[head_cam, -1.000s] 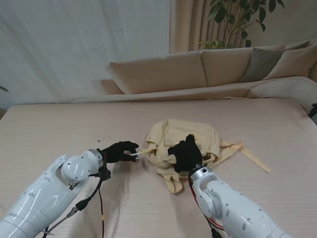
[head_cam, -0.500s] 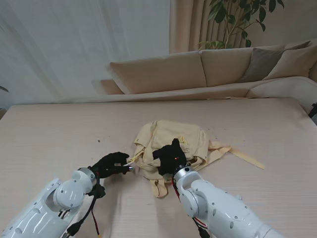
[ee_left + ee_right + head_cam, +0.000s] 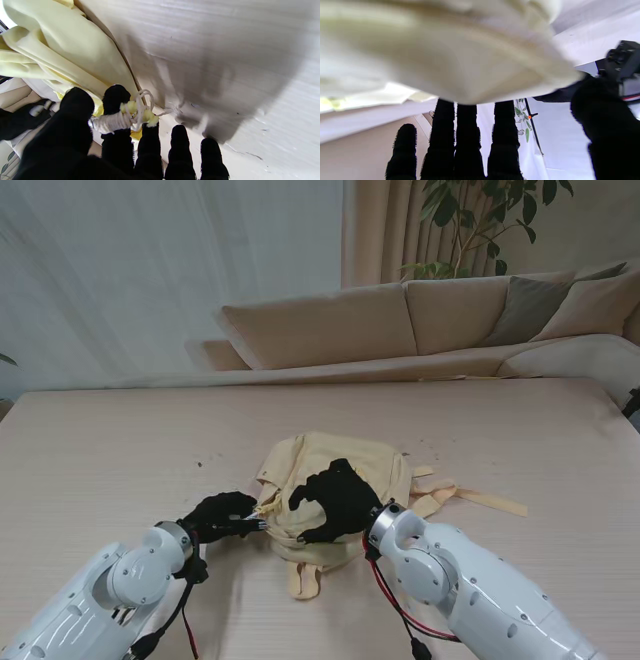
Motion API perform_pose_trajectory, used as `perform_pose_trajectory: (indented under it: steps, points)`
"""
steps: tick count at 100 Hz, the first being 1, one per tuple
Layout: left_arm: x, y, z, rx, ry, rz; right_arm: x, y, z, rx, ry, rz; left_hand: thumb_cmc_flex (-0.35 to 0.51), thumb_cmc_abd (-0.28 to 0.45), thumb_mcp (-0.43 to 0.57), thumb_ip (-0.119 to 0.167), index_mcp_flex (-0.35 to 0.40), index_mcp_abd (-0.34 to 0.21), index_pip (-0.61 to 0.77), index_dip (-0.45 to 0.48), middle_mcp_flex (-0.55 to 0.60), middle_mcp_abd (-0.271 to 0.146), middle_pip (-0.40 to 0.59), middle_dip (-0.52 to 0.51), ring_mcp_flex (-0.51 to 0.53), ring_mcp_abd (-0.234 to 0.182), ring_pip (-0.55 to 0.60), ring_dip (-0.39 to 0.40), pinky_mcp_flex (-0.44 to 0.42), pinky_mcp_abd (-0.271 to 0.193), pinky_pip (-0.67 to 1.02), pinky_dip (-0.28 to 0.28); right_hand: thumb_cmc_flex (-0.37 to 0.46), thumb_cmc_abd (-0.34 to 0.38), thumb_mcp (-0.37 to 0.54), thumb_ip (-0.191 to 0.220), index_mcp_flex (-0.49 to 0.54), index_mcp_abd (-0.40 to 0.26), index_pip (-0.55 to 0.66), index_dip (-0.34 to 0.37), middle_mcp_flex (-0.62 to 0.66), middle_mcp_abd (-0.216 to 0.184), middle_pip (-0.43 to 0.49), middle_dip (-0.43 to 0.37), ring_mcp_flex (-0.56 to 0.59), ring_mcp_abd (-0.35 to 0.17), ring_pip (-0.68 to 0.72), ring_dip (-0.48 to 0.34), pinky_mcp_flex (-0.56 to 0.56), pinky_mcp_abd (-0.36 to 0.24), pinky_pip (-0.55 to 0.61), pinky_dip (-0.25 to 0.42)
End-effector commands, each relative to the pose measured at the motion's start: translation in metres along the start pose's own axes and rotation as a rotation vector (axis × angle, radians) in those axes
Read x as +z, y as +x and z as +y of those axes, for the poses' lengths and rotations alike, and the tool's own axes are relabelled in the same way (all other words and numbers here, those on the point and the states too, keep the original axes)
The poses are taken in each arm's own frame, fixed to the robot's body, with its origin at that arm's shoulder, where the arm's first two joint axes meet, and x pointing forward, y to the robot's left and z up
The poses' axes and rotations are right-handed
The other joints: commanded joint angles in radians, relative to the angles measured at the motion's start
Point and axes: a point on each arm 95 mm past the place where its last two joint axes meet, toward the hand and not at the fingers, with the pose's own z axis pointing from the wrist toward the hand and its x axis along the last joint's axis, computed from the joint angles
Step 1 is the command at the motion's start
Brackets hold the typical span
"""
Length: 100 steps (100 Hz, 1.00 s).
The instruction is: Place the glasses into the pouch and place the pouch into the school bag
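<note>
The bag (image 3: pixel 335 480), pale yellow and crumpled, lies near the middle of the counter (image 3: pixel 110 450), well clear of every edge, with bare counter all round it. Its straps (image 3: pixel 470 498) trail to the right, and one loop (image 3: pixel 303 580) hangs toward me.

The left hand (image 3: pixel 222 515) is just left of the bag. In the left wrist view its thumb and fingers (image 3: pixel 117 100) pinch a white-wrapped yellow cord pull (image 3: pixel 125 116) at the bag's left edge; the other fingers stand free near the counter.

The right hand (image 3: pixel 335 498) is over the bag, part open, fingers and thumb apart and pointing left. In the right wrist view the fabric is blurred and covers the fingertips (image 3: pixel 467 125), so whether it grips the cloth or is only close to it I cannot tell.

No glasses or pouch can be made out; the bag's opening is hidden under the right hand and folds.
</note>
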Motion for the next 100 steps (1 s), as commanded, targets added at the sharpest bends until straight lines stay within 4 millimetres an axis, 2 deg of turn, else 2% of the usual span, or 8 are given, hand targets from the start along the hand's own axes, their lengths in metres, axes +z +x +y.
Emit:
perform_pose_trajectory:
  steps: [1, 12, 23, 37, 53, 71, 88, 100]
  points:
    - [-0.003, 0.0, 0.007, -0.006, -0.017, 0.006, 0.016, -0.015, 0.02, -0.022, -0.012, -0.022, -0.04, 0.016, 0.022, -0.001, 0.048, -0.011, 0.03, 0.024, 0.016, -0.006, 0.007, 0.011, 0.016, 0.007, 0.008, 0.01, 0.011, 0.084, 0.054, 0.006, 0.048, 0.01, 0.006, 0.035, -0.042, -0.034, 0.014, -0.014, -0.041, -0.03, -0.01, -0.003, -0.024, -0.031, -0.009, -0.009, -0.003, -0.019, 0.009, 0.008]
    - [-0.003, 0.001, 0.006, 0.001, -0.006, 0.011, 0.039, -0.028, 0.022, -0.106, -0.056, -0.044, -0.041, 0.015, 0.026, -0.001, 0.051, -0.011, 0.027, 0.028, 0.016, -0.008, 0.008, 0.013, 0.017, 0.008, 0.011, 0.012, 0.01, 0.086, 0.066, 0.008, 0.063, -0.03, 0.092, 0.03, -0.061, -0.06, 0.03, -0.018, -0.072, -0.047, -0.008, -0.003, -0.016, -0.047, -0.01, -0.009, 0.002, -0.018, 0.072, -0.007]
    - [-0.002, 0.002, 0.006, 0.002, -0.001, 0.019, 0.059, -0.042, 0.018, -0.165, -0.05, -0.114, -0.043, 0.015, 0.029, -0.001, 0.052, -0.01, 0.026, 0.031, 0.016, -0.011, 0.01, 0.015, 0.017, 0.007, 0.013, 0.014, 0.008, 0.086, 0.069, 0.005, 0.076, -0.066, 0.14, 0.014, -0.171, -0.074, 0.029, -0.037, -0.176, -0.068, -0.016, -0.008, -0.067, -0.068, -0.031, -0.016, 0.001, -0.027, 0.082, -0.054]
    - [-0.001, 0.002, 0.007, 0.01, -0.003, 0.025, 0.075, -0.058, 0.01, -0.23, -0.052, -0.215, -0.044, 0.014, 0.032, -0.001, 0.053, -0.012, 0.023, 0.033, 0.016, -0.011, 0.011, 0.016, 0.017, 0.009, 0.015, 0.016, 0.008, 0.086, 0.074, 0.003, 0.073, -0.085, 0.151, 0.002, -0.286, -0.026, 0.018, -0.069, -0.26, -0.068, -0.026, -0.017, -0.108, -0.084, -0.07, -0.035, 0.001, -0.039, 0.062, -0.078]
    - [0.001, 0.004, 0.007, 0.014, -0.004, 0.027, 0.087, -0.078, -0.001, -0.244, -0.047, -0.367, -0.046, 0.014, 0.035, -0.002, 0.051, -0.016, 0.021, 0.035, 0.014, -0.014, 0.01, 0.016, 0.018, 0.007, 0.015, 0.016, 0.008, 0.086, 0.077, 0.0, 0.077, -0.078, 0.129, 0.0, -0.319, 0.033, 0.03, -0.099, -0.29, -0.036, -0.032, -0.026, -0.129, -0.073, -0.081, -0.041, -0.001, -0.048, 0.039, -0.096]
    - [0.003, 0.005, 0.005, 0.012, -0.001, 0.032, 0.089, -0.093, -0.012, -0.2, -0.037, -0.475, -0.045, 0.012, 0.039, -0.002, 0.051, -0.016, 0.019, 0.038, 0.013, -0.016, 0.01, 0.016, 0.017, 0.006, 0.015, 0.016, 0.007, 0.086, 0.081, -0.003, -0.014, -0.112, 0.136, -0.017, -0.355, 0.123, 0.03, -0.16, -0.299, -0.006, -0.053, -0.041, -0.147, -0.055, -0.1, -0.053, -0.01, -0.053, -0.018, -0.098]
    - [0.008, 0.008, 0.006, 0.012, -0.008, 0.04, 0.089, -0.101, -0.019, -0.189, -0.01, -0.565, -0.046, 0.012, 0.04, -0.003, 0.05, -0.016, 0.019, 0.039, 0.016, -0.015, 0.011, 0.017, 0.018, 0.007, 0.016, 0.017, 0.007, 0.087, 0.082, -0.007, -0.118, -0.142, 0.157, -0.03, -0.442, 0.21, -0.007, -0.224, -0.335, 0.022, -0.078, -0.054, -0.166, -0.038, -0.123, -0.067, -0.02, -0.051, -0.096, -0.044]
    - [0.009, 0.01, 0.005, 0.01, -0.004, 0.044, 0.089, -0.106, -0.023, -0.17, 0.016, -0.642, -0.045, 0.01, 0.042, -0.002, 0.052, -0.014, 0.018, 0.04, 0.017, -0.015, 0.012, 0.017, 0.019, 0.008, 0.016, 0.017, 0.008, 0.088, 0.085, -0.008, -0.087, -0.16, 0.167, -0.03, -0.339, 0.257, 0.014, -0.231, -0.202, 0.062, -0.023, -0.031, -0.089, 0.004, -0.068, -0.043, -0.016, -0.042, -0.09, 0.021]
